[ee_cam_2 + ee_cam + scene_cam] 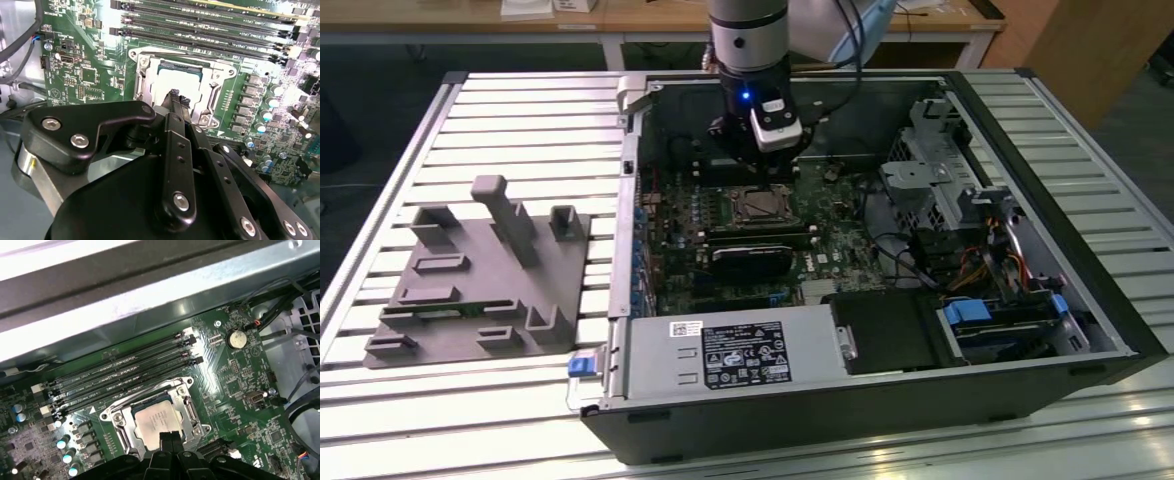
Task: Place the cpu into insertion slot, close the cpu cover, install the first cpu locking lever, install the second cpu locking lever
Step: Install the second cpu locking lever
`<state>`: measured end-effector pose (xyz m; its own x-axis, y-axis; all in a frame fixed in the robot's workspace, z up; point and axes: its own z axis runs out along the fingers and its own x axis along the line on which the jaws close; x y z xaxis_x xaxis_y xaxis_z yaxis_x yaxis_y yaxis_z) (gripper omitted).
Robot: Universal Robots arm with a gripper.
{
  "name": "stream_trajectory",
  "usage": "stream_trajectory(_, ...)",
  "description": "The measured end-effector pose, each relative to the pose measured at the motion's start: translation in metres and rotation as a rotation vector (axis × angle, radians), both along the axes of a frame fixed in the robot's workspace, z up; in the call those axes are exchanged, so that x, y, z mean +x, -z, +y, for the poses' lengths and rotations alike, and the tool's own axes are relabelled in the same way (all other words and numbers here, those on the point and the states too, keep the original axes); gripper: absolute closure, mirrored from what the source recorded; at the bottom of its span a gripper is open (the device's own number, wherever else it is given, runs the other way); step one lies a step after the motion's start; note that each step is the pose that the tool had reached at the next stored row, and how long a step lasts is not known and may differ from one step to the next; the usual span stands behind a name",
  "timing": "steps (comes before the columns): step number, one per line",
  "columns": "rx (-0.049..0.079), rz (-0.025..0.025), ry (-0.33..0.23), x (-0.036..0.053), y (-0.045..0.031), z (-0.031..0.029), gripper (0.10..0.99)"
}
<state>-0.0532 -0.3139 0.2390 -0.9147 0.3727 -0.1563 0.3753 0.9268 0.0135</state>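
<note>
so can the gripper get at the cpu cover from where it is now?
Probably yes. The gripper hangs just over the cpu, and the cpu cover frames that chip with nothing lying across it. The memory slots sit to one side, off the path.

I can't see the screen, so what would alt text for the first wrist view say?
A pale square cpu sits in the insertion slot with the silvery cpu cover framing it, and the black gripper reaches over its edge. Long memory slots cross the green circuit board beside it.
</note>
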Motion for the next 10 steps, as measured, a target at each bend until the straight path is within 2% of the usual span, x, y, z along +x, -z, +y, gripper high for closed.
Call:
stream_trajectory(3,0.000,0.0056,0.001,0.0025,-0.0001,-0.0024,0.980)
stream_trajectory(10,0.000,0.0126,0.002,0.0058,-0.0001,-0.0130,0.980)
